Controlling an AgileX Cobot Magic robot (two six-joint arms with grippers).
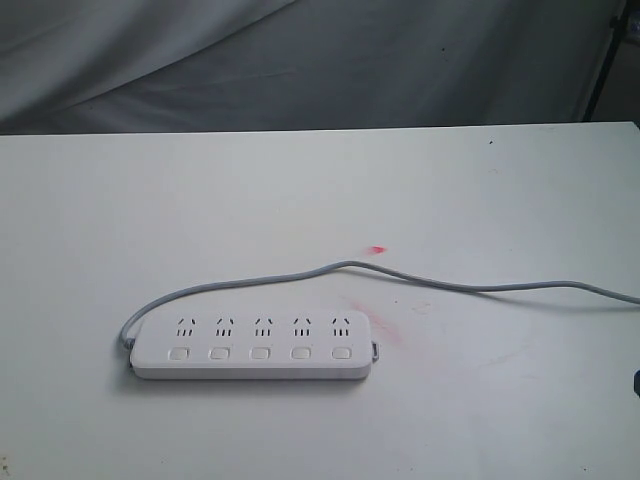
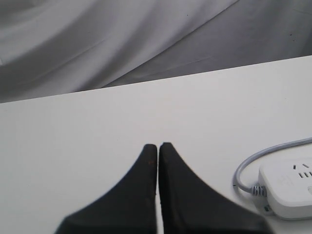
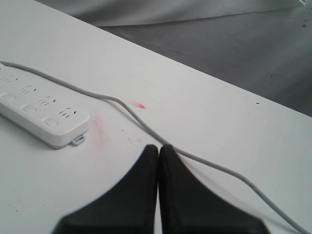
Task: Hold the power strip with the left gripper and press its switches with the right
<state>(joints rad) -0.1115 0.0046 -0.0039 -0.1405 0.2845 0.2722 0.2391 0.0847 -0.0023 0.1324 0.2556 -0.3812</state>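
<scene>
No hold yet on the strip (image 1: 255,345): flat on the table (image 1: 90,210), left of centre toward the near edge, switches (image 1: 259,353) facing up along its near side, open to a press. Cord (image 1: 450,283) out of its left end, round the far side, off right. Left gripper (image 2: 157,146) pinched shut and empty, short of that cord end; right gripper (image 3: 158,147) likewise shut and empty, beside the cord off the other end. Likely first: opening the left to pin the strip against sliding.

I see a white table (image 1: 120,200) filling most of my view, with a pink stain (image 1: 377,249) and a fainter red smear (image 1: 386,326) on it. Behind it hangs a grey cloth (image 1: 300,60) in soft folds.
</scene>
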